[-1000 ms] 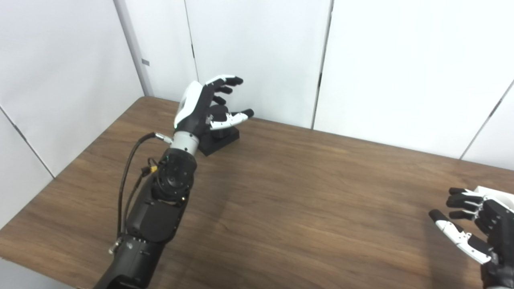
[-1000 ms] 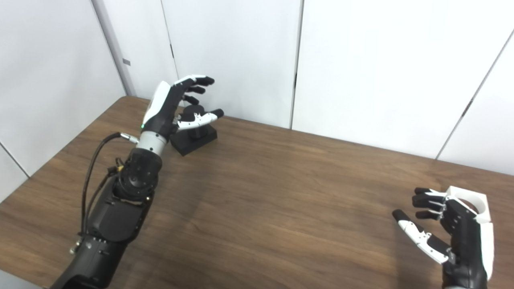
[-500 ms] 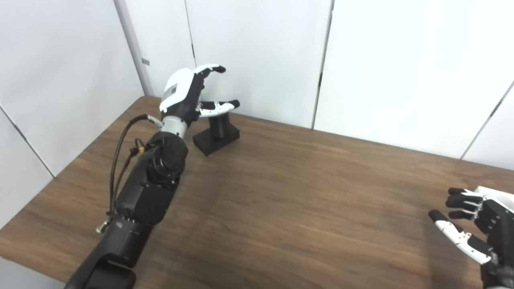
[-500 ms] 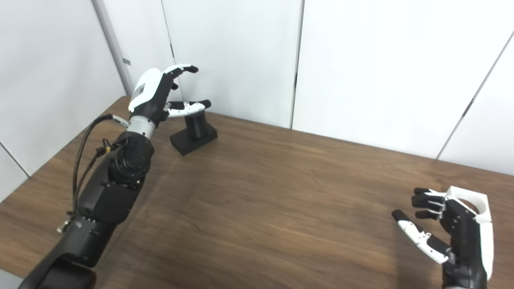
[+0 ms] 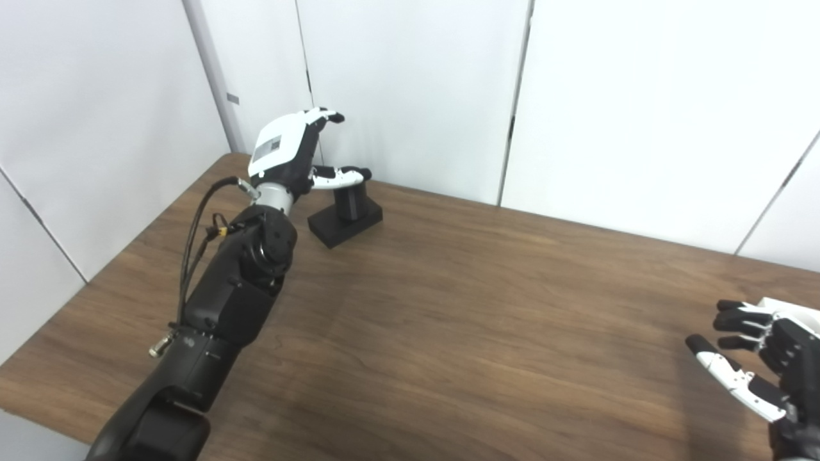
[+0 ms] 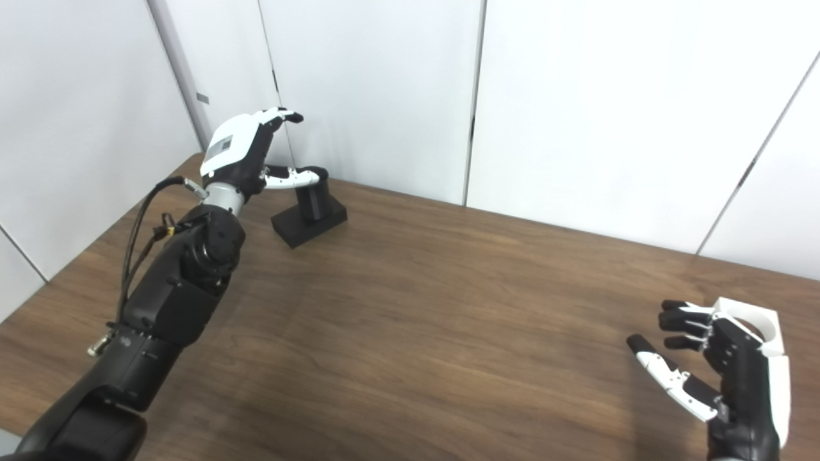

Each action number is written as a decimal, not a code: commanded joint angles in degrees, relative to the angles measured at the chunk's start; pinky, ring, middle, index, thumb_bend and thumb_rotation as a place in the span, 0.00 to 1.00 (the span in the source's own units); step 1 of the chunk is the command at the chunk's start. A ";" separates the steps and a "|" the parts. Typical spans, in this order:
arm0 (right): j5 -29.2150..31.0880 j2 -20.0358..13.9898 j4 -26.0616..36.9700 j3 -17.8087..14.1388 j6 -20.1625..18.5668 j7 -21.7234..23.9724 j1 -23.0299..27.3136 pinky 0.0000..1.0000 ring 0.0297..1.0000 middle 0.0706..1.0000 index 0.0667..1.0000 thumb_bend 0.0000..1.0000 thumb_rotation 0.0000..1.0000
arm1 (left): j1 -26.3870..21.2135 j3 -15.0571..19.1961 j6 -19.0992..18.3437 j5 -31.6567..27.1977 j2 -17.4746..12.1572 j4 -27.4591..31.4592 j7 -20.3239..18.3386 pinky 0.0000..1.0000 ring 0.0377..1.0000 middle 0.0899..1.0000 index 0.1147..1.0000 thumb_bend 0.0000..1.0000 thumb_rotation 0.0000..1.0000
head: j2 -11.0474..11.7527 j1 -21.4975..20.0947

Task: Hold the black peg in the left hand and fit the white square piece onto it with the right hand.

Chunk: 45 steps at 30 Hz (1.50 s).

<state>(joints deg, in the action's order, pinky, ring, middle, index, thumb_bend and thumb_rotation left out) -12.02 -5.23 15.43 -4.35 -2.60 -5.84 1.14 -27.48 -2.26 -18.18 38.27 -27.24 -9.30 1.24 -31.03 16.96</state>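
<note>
At the table's far left, black peg (image 5: 349, 198) upright on square base, beside open, empty left hand (image 5: 291, 150).

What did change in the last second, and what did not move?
The left hand moved back and to the left, from in front of the black peg to its left side, with the thumb now over the peg's top. It remains open and holds nothing. The peg, the right hand and the white square piece stayed in place.
</note>
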 commanded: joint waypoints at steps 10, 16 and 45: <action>-0.49 -0.12 3.00 -0.38 -0.03 -0.27 1.38 0.51 0.60 0.62 0.45 0.49 0.12 | -4.18 -3.02 -5.61 4.05 -3.10 -2.63 -1.27 0.99 1.00 0.98 0.84 0.97 0.53 | -0.24 -0.02; -0.91 0.05 3.31 -0.27 -0.69 -0.38 1.34 0.52 0.60 0.62 0.45 0.49 0.12 | -4.33 -4.21 -6.98 3.98 -4.00 -4.46 -2.55 1.00 1.00 0.99 0.85 0.98 0.56 | -0.46 -0.05; -1.00 -0.13 3.01 -0.59 -0.56 -0.49 1.15 0.55 0.63 0.62 0.45 0.49 0.12 | -4.21 -6.82 -8.65 5.63 -3.50 -10.13 -6.28 0.99 1.00 1.00 0.85 1.00 0.60 | -1.52 -0.35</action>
<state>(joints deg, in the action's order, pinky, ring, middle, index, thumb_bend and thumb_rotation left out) -12.80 -5.18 16.35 -4.50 -4.16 -5.86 1.03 -28.56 -9.22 -26.65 42.91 -29.51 -19.80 -5.66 -32.52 16.52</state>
